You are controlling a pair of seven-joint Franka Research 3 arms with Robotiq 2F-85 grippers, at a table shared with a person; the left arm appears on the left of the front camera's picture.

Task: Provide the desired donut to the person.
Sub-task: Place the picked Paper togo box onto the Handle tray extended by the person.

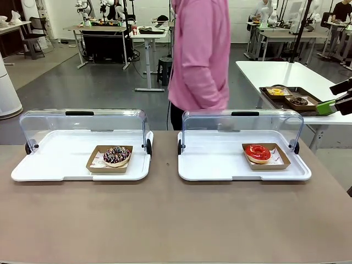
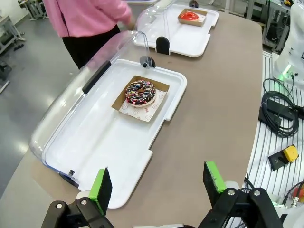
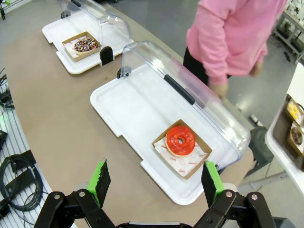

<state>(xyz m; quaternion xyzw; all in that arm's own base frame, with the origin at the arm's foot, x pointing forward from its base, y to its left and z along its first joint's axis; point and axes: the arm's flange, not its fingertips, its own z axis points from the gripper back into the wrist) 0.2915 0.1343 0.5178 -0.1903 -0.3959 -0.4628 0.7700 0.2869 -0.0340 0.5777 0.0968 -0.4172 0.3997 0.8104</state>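
Note:
A chocolate donut with sprinkles [image 1: 116, 155] [image 2: 140, 92] [image 3: 85, 45] sits in a cardboard tray on the left white tray [image 1: 49, 165]. On the right white tray [image 1: 214, 162], a red-glazed donut [image 1: 257, 153] [image 3: 180, 140] [image 2: 189, 15] rests in its own cardboard tray. The person [image 1: 201, 55] [image 3: 232, 38] in a pink hoodie stands behind the right tray, with one hand [image 3: 218, 89] low by the lid. My left gripper [image 2: 159, 183] hovers open above the table's near edge. My right gripper [image 3: 156, 178] [image 1: 336, 99] hangs open above the right tray's end.
Both trays have clear lids [image 1: 82, 124] [image 1: 242, 127] swung open toward the far side. A side table [image 1: 286, 74] at the right holds a dark tray with more donuts [image 1: 291, 96]. Cables [image 2: 280, 109] and a yellow box [image 2: 285, 154] lie off the table's edge.

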